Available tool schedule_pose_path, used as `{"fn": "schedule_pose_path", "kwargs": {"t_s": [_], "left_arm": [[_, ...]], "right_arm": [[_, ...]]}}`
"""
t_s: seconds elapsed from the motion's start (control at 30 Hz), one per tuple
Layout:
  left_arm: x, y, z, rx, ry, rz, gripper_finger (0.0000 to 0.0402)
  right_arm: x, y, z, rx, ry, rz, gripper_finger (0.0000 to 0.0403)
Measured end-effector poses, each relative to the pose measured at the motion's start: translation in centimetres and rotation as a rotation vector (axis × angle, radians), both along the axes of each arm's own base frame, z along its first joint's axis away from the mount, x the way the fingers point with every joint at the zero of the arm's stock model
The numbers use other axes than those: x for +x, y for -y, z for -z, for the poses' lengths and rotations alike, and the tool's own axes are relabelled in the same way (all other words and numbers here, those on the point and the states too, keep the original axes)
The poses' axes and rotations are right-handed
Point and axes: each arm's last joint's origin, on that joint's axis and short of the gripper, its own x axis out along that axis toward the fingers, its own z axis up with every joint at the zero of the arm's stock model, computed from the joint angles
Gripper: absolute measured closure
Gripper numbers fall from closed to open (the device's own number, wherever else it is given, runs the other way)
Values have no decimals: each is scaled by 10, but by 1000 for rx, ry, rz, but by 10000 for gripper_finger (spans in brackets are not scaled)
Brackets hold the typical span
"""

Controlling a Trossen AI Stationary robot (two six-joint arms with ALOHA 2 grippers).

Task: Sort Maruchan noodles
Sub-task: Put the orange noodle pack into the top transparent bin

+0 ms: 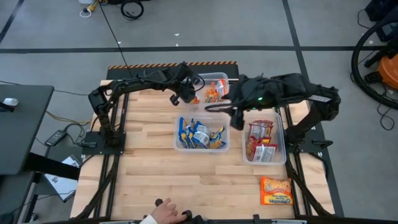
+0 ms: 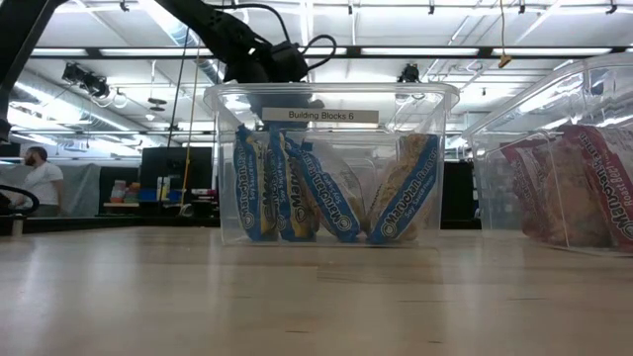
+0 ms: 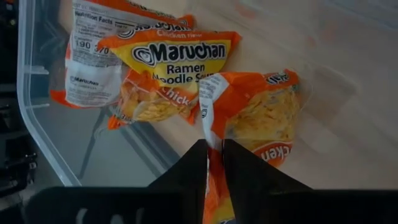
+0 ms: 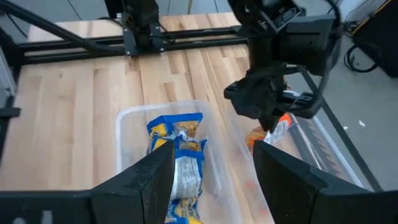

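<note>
My left gripper (image 1: 186, 96) hangs over the near-left corner of the far clear tub (image 1: 219, 77), shut on an orange Maruchan packet (image 3: 255, 115). Two more orange packets (image 3: 168, 62) stand leaning in that tub. The middle tub (image 1: 178, 132) holds several blue packets (image 2: 326, 188) standing on edge. The right tub (image 1: 283, 134) holds red-white packets (image 1: 261, 142). One orange packet (image 1: 276, 191) lies flat on the table near the right front. My right gripper (image 4: 211, 165) is open and hovers between the middle and right tubs, touching nothing. My left gripper pinches the orange packet between its two fingers by a crimped end seam (image 3: 213, 121). The fingers come from above, pointing down. The packet hangs below them (image 4: 273, 132), over the far tub; I cannot tell whether its lower end touches the tub.
The three clear tubs stand close together in the table's far half. Bare wood shows in the near half and on the left (image 1: 143, 180). A person's hand (image 1: 165, 213) rests at the near edge. The black arm frames (image 1: 106, 134) flank the table.
</note>
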Motion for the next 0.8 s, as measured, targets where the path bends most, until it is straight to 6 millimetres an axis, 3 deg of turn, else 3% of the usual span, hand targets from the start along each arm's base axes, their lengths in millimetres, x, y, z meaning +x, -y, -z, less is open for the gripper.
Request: {"fn": "schedule_pose_path", "kwargs": {"t_s": [0.4, 0.63, 0.8], "left_arm": [[4, 12, -1, 57, -73, -4, 346], [5, 17, -17, -49, -87, -31, 392], [1, 18, -20, -84, -125, -57, 394]], "right_arm": [[-67, 9, -37, 62, 177, 46, 181], [-85, 11, -44, 112, 228, 58, 181], [-86, 8, -44, 136, 231, 50, 181]]}}
